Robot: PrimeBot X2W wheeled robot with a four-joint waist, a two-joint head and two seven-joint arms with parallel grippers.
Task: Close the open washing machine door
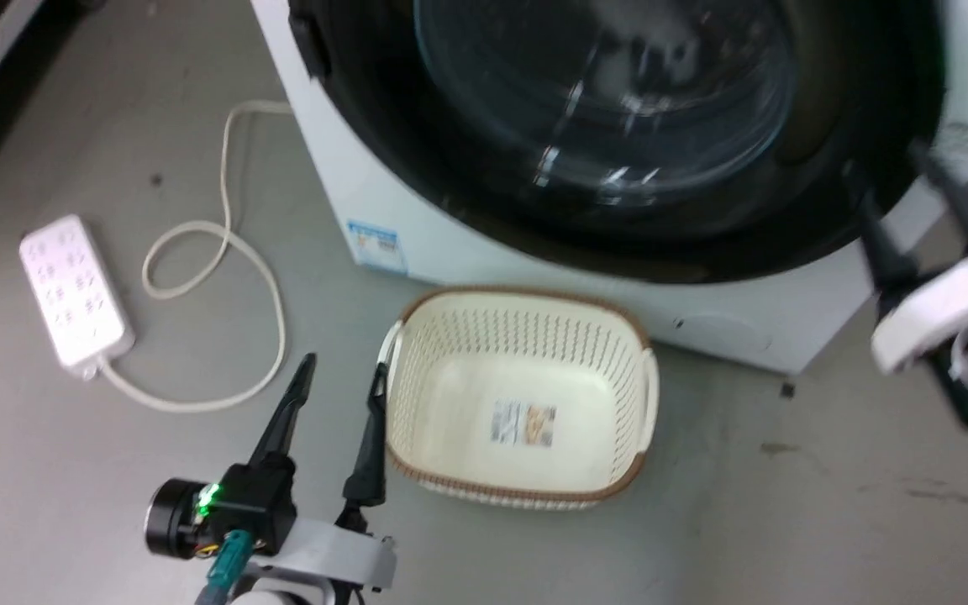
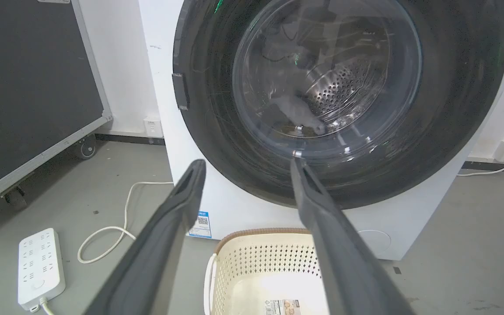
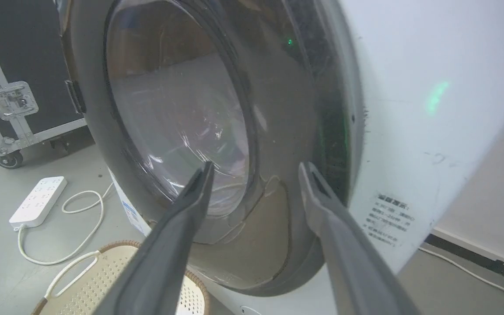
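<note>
Reading left to right: power strip and its looped cable lie on the floor, well apart from the work

left gripper hangs low, just beside the left rim of the laundry basket. Fingers are spread and hold nothing. They point toward the machine, not in contact with it

Basket sits on the floor right in front of the washing machine, below the door

washing machine door lies back against the white front. Its black rim covers the opening all round as far as the frames reach, and the steel drum shows only through the glass. In the right wrist view the rim's right edge sits tight on the front panel, no gap that I can make out

right gripper is at the door's right side, fingers apart, gripping nothing. Tips are near the rim. Can't tell whether they touch it, since the head view is blurred there

Progress call: the swing looks done and the door looks shut. Whether the latch has caught can't be told from these views

Left to do, as I judge it: if the latch hasn't caught, one firm press on the rim should seat it, then pull the right arm clear. Left arm has no part to play
</note>
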